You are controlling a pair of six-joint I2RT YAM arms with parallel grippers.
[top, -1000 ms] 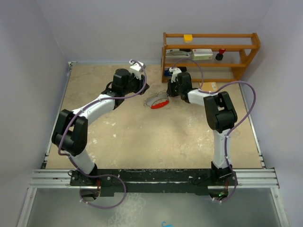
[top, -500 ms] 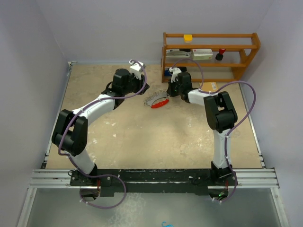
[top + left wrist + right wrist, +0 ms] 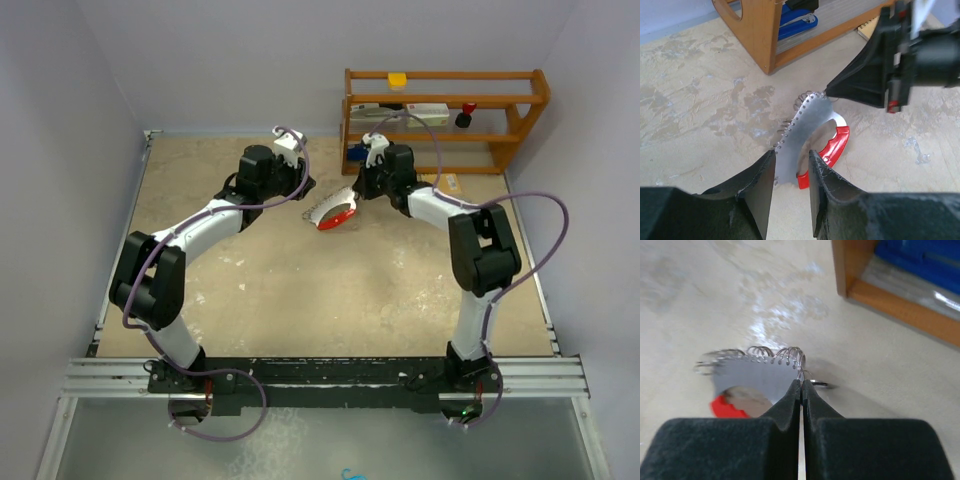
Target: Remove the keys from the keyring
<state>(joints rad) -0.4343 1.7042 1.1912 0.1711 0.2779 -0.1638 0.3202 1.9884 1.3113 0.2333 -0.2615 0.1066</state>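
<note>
— Where is the keyring, and which way does it run?

— I see the keyring (image 3: 333, 212) at the far side of the table (image 3: 250, 290), between my two arms. Its long axis slants from the left up to my right gripper (image 3: 827, 93). The silver plate (image 3: 805, 122) faces up, the red strip (image 3: 836, 146) curves beneath it, and wire loops (image 3: 775, 354) line the outer edge.

— And the grips?

— The left jaws stand partway apart, empty, well above the plate. The right jaws are pressed together on its top corner, beside the loops.

— Anything close by?

— A wooden shelf (image 3: 760, 40) stands just behind, with a blue stapler (image 3: 799, 24) on its bottom level.
</note>
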